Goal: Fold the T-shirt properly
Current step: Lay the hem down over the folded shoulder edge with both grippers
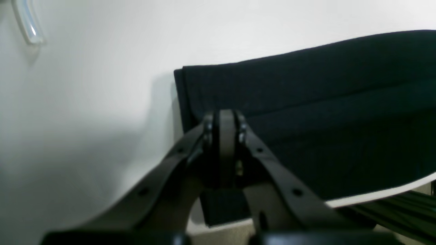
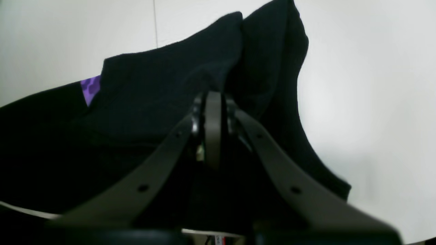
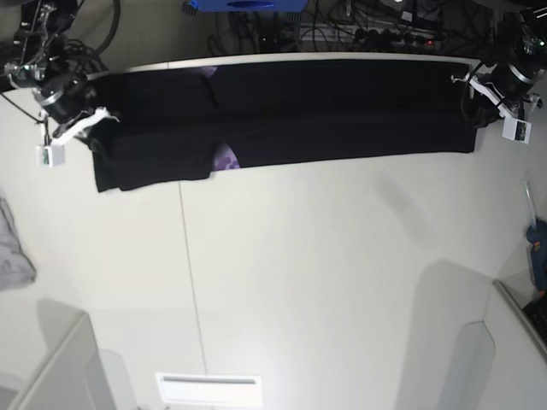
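Two grippers sit at opposite ends of the T-shirt (image 3: 282, 120), which lies as a long black band along the far edge of the table (image 3: 325, 273). We see the left gripper (image 1: 226, 117) pressed together, its tips over the cloth near a folded corner. We see the right gripper (image 2: 213, 98) likewise closed, tips against bunched fabric. Both appear to pinch cloth. A purple print (image 3: 226, 157) shows mid-shirt.
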